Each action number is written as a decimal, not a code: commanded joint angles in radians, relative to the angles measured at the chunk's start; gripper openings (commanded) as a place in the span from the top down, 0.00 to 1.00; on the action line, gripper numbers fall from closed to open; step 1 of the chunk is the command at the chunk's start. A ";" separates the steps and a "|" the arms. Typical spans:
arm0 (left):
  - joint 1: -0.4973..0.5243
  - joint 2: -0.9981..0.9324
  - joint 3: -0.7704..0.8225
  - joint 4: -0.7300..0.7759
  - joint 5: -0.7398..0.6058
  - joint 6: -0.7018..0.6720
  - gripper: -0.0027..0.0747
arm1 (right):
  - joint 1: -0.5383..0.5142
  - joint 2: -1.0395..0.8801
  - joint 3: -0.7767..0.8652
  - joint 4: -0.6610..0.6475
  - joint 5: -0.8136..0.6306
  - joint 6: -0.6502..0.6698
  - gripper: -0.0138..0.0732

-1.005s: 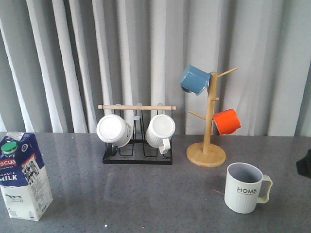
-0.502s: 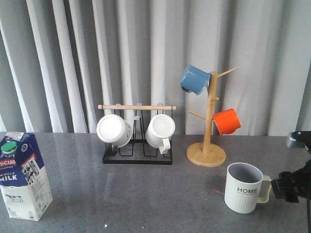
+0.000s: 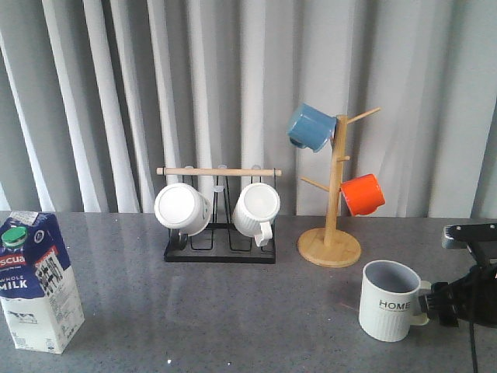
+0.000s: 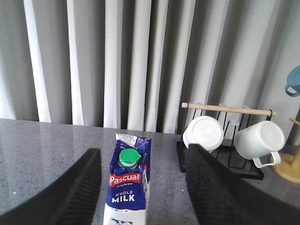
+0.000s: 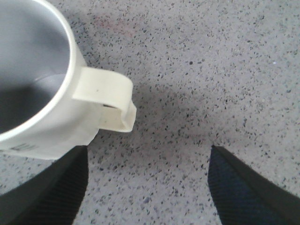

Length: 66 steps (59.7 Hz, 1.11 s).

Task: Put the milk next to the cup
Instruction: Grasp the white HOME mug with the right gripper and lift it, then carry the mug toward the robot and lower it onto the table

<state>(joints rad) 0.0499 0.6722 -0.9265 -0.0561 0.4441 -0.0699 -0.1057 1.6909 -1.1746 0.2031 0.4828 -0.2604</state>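
Cup (image 3: 390, 311) upright, nothing visible inside; milk (image 3: 37, 281) capped

A grey speckled bench (image 3: 233, 311) fills the lower part of the front view. Behind its far edge hang pale grey-white curtains (image 3: 233, 78) in long vertical folds, covering the whole backdrop. Light is soft and even, with faint shadows on the bench.

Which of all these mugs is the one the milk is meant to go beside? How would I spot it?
Find the wooden mug tree at the back right of the grey table. In front of it, nearer the camera, the cup stands upright alone. Unlike the hung orange, blue and white mugs, it is cream, ribbed, and printed "HOME".
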 commanded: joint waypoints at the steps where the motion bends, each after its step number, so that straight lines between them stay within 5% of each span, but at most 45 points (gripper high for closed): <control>1: -0.002 0.004 -0.034 -0.004 -0.073 0.000 0.45 | -0.004 -0.028 -0.031 0.019 -0.089 -0.015 0.25; 27: -0.002 0.004 -0.034 -0.004 -0.073 0.000 0.45 | 0.012 0.055 -0.033 0.108 -0.264 -0.146 0.28; 36: -0.002 0.004 -0.034 -0.004 -0.073 0.000 0.45 | 0.023 0.087 -0.033 0.112 -0.297 -0.215 0.45; 48: -0.002 0.004 -0.034 -0.003 -0.073 0.000 0.45 | 0.046 0.070 -0.036 0.138 -0.327 -0.232 0.85; 66: -0.002 0.004 -0.034 -0.003 -0.072 0.000 0.45 | 0.218 -0.128 -0.178 0.185 -0.164 -0.232 0.85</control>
<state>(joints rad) 0.0499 0.6722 -0.9265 -0.0561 0.4447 -0.0699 0.0404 1.6593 -1.2665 0.3667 0.2979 -0.4863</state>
